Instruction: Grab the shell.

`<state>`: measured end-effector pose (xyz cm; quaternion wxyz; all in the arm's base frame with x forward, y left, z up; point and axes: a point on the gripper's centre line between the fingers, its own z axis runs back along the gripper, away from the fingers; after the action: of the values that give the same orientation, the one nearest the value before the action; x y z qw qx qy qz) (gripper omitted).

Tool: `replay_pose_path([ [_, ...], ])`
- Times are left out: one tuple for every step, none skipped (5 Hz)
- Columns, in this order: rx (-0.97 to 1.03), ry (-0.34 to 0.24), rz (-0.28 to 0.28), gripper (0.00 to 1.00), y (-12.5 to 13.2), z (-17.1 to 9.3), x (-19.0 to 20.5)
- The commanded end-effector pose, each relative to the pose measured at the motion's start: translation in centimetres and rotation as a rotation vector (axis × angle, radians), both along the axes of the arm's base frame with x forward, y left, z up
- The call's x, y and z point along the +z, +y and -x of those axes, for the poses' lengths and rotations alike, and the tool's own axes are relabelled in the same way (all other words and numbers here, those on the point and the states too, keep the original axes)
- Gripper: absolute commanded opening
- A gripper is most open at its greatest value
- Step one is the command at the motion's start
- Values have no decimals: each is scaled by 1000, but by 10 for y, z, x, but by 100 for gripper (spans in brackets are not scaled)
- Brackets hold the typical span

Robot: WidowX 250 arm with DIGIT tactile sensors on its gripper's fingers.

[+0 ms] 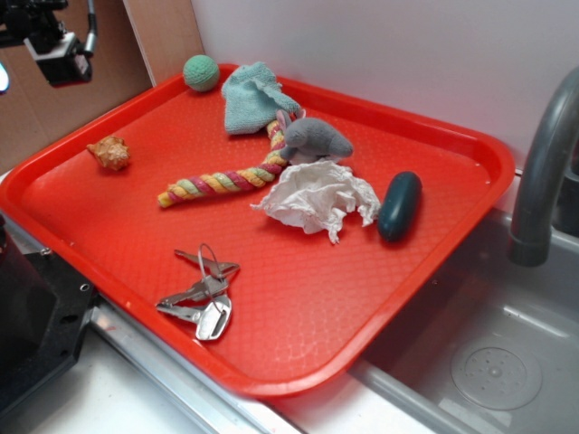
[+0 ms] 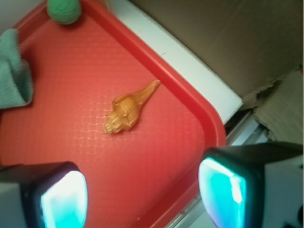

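Note:
The shell (image 1: 109,153) is a small knobbly orange-tan conch lying on the red tray (image 1: 298,298) near its left edge. In the wrist view the shell (image 2: 128,112) lies on the tray with its thin point toward the tray's rim. My gripper (image 2: 142,197) is open, with its two cyan-lit pads (image 2: 64,199) wide apart and nothing between them. It hangs above the tray's corner, short of the shell. In the exterior view only part of the arm (image 1: 54,41) shows at the top left, high above the shell.
A green ball (image 1: 201,72) sits at the tray's back corner, next to a teal cloth (image 1: 253,98). A braided rope toy (image 1: 222,181), grey plush (image 1: 315,140), crumpled tissue (image 1: 317,199), dark green oblong (image 1: 399,206) and keys (image 1: 201,294) lie on the tray. A sink with a faucet (image 1: 543,172) is at the right.

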<state>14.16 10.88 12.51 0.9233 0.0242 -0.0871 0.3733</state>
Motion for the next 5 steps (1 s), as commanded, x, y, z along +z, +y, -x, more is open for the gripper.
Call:
replay_pose_path([
  [9,-14,-23,100,6,4,6],
  [196,-32,-56,100,14,-23,-35],
  [330,-84,-47,100,13,-47,-62],
  [363,-76,-46,100,11,-57,-82],
  [352,-23,-53,100,5,-55,-97],
])
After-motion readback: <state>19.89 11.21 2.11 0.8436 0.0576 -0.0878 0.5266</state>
